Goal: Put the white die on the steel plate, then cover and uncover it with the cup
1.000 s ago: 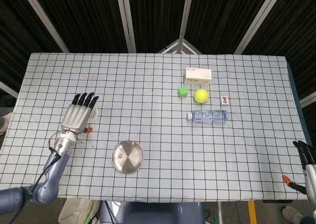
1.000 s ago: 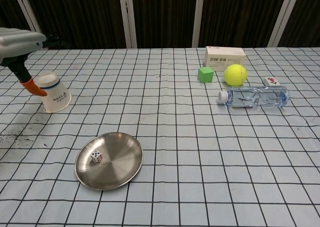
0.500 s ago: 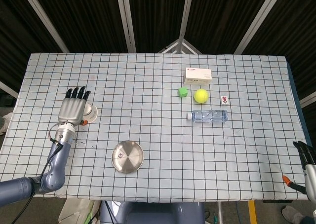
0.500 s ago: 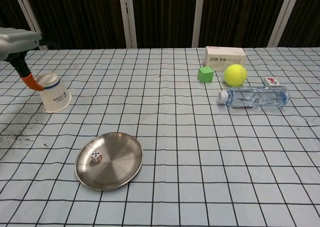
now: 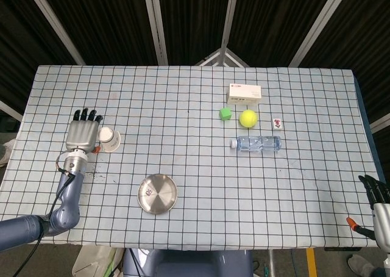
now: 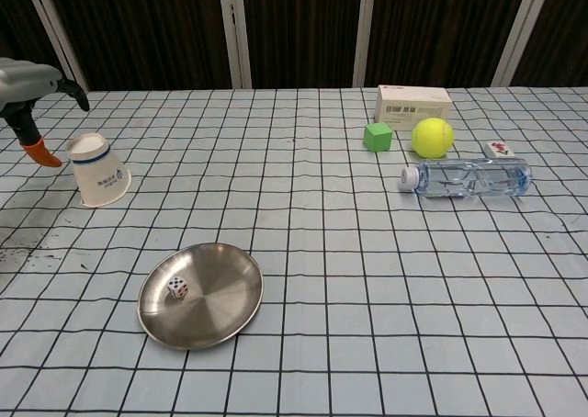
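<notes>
The white die [image 6: 177,287] lies on the left part of the steel plate [image 6: 219,305], uncovered. From the head view the plate [image 5: 164,197] sits near the table's front edge, with the die [image 5: 147,193] a small speck on it. A white paper cup [image 6: 99,169] stands mouth down on the cloth behind and to the left of the plate. My left hand [image 5: 82,133] hovers just left of the cup [image 5: 110,139], fingers stretched out, holding nothing. Only its edge [image 6: 32,79] shows in the chest view. My right hand [image 5: 378,199] hangs off the table's front right corner, empty.
At the back right are a white box [image 6: 412,106], a green cube [image 6: 378,137], a tennis ball [image 6: 432,137], a small tile [image 6: 498,149] and a water bottle [image 6: 469,177] lying on its side. The checked cloth [image 6: 367,279] covers the table.
My left hand has drawn back to the left, from over the cup to beside it. The cup, plate and die have stayed put. The right hand barely moved.
</notes>
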You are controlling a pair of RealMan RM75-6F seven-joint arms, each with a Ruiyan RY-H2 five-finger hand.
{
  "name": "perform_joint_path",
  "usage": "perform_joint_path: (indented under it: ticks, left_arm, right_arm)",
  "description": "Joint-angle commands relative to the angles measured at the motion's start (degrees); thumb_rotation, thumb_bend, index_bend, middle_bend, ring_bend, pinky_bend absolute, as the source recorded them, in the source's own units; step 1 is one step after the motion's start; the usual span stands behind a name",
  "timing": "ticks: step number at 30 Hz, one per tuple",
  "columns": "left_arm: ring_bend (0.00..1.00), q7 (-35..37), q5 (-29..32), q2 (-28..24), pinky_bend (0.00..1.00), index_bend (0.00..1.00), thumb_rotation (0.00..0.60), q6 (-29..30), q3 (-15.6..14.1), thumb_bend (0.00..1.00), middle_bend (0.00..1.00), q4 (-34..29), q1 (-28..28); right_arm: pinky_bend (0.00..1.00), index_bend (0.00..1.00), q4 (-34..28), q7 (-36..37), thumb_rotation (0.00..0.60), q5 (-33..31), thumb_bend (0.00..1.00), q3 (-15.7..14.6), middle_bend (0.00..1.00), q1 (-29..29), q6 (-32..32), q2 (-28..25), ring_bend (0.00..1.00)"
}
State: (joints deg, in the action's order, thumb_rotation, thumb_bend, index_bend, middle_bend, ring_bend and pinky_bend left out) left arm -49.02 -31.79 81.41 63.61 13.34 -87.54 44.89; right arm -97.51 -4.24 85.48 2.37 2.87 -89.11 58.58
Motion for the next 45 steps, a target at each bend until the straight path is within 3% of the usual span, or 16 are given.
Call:
perform_joint_path:
  ticks: [1, 16, 27, 33, 39, 45]
  left_arm:
    - [0.0, 0.42, 0.01, 0.23, 0.0, 0.2, 0.6, -0.34, -0.25, 0.29, 0.06, 0.64, 0.18]
    - [0.0, 1.73, -0.6, 2.16, 0.05, 0.21, 0.6, -1.83, -1.49, 0.32, 0.1, 4.57, 0.94]
    - [0.0, 4.23, -2.34, 3.97, 0.05, 0.2, 0.6, -3.37, -2.07, 0.33, 0.07, 7.28, 1.13]
    - [0.06, 4.92, -3.38, 4.51, 0.14, 0.18, 0.6, -3.71, -2.49, 0.33, 0.08, 7.35, 1.3]
    - [0.15, 5.24, -4.32, 4.29, 0.26, 0.2, 0.6, -3.27, -2.9, 0.35, 0.16, 6.56, 1.21]
    - [0.17, 5.36, -4.66, 4.46, 0.28, 0.21, 0.6, -3.18, -3.25, 0.35, 0.2, 6.64, 1.2]
  right_arm:
    - [0.14, 0.12, 0.02, -0.17, 0.6, -0.04, 0.04, -0.02, 0.14, -0.06, 0.14, 0.06, 0.15]
    - [0.14, 0.12, 0.23, -0.94, 0.6, -0.58, 0.04, -0.03, 0.14, -0.26, 0.73, 0.39, 0.15]
    - [0.14, 0.12, 0.42, -1.42, 0.6, -0.87, 0.04, -0.06, 0.14, -0.37, 1.05, 0.64, 0.15]
    - [0.14, 0.12, 0.43, -1.23, 0.6, -0.93, 0.04, -0.07, 0.14, -0.32, 1.02, 0.51, 0.15]
    - [0.14, 0.12, 0.48, -0.92, 0.6, -0.75, 0.04, -0.09, 0.14, -0.22, 0.75, 0.41, 0.15]
    - [0.14, 0.12, 0.4, -0.71, 0.6, -0.64, 0.04, -0.17, 0.14, -0.16, 0.7, 0.31, 0.14]
